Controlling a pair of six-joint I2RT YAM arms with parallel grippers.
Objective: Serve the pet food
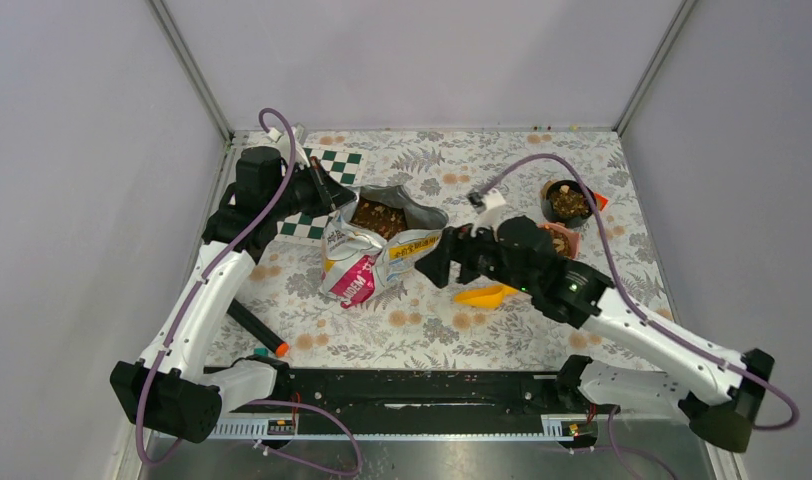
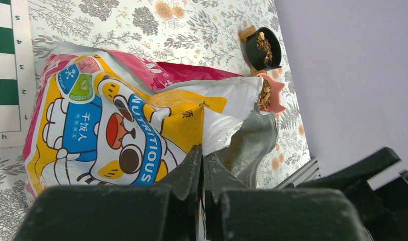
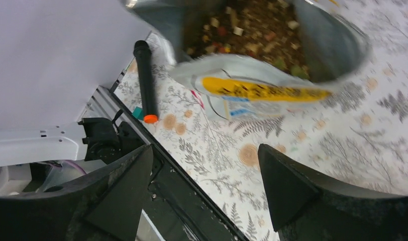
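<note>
A table (image 1: 422,330) covered in a fern-and-flower print cloth, enclosed by plain lilac-grey walls, with two white-and-black robot arms reaching in from the near edge.

Nearest the arm bases, a black microphone with an orange tip (image 1: 255,329) lies on the left. A yellow scoop (image 1: 485,295) rests on the cloth under the right arm.

The right gripper (image 3: 206,148) has its fingers spread wide and holds nothing. It points at the near right side of the pet food bag (image 1: 367,265), probably to take that edge or to go for the scoop.

The glossy yellow bag, with a cartoon white cat and a blue banner, lies mid-table with its mouth facing up. Brown kibble (image 1: 380,216) shows inside against the silver lining, so the food has not all been served.

The left gripper (image 2: 202,160) is fully closed at the bag's far left rim and seems to pinch it, likely to keep the mouth open and steady.

A green-and-white checkerboard (image 1: 332,165) lies behind the left gripper. On the far right sit a pink bowl (image 2: 275,98) and a black bowl (image 1: 567,203), each holding brownish pieces too small to identify.
</note>
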